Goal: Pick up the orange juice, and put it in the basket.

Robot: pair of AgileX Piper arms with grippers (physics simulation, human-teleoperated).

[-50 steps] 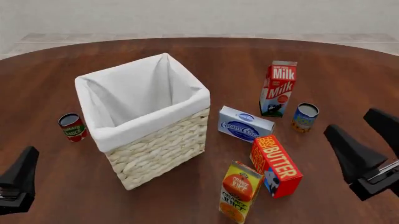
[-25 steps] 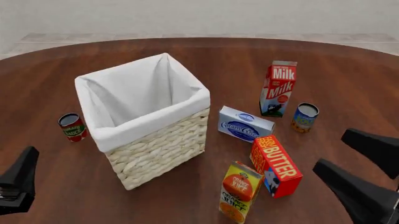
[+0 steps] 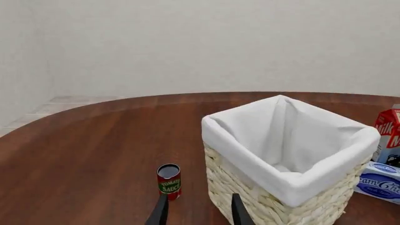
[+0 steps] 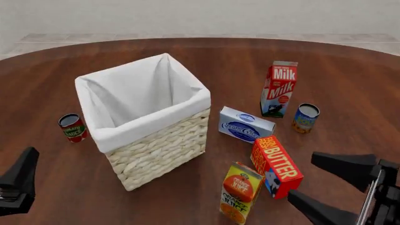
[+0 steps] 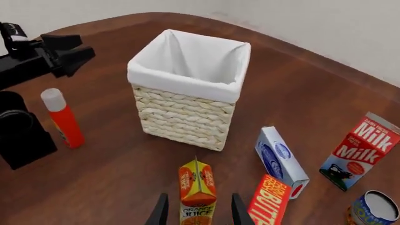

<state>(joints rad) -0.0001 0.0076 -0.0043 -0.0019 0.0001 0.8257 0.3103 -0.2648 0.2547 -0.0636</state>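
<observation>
Item 1, orange juice [image 4: 240, 192]: yellow carton, upright on the table [image 4: 325, 70] near its front edge, close beside the butter box [image 4: 276, 166], which lies at its right. Not yet held. In the right wrist view the carton [image 5: 197, 187] sits framed between the 2 finger tips, which suggests the claw is being lined up on it.

Item 2, basket [image 4: 145, 119]: woven, white cloth folded over the rim, open top, nothing visible inside. It stands left of the juice and apart from it, so the carton must be lifted above the rim to go in.

Item 3, right gripper [image 4: 330, 183]: low at the front right, fingers spread wide apart and pointing left toward the juice and butter box, touching neither. The wide spread looks meant to take the carton's width.

Item 4, left gripper [image 3: 198, 210]: fingers apart, holding nothing, parked at the front left corner, well away from the juice; judged idle.

Item 5, other stock: milk carton [image 4: 278, 89] upright at the back right; cream cheese box [image 4: 246, 124] lying between basket and milk; 1 can [image 4: 306, 117] beside the milk; 1 tomato sauce can [image 4: 72, 127] left of the basket.

Risk, judged: the butter box lies so close that a finger could knock it.
</observation>
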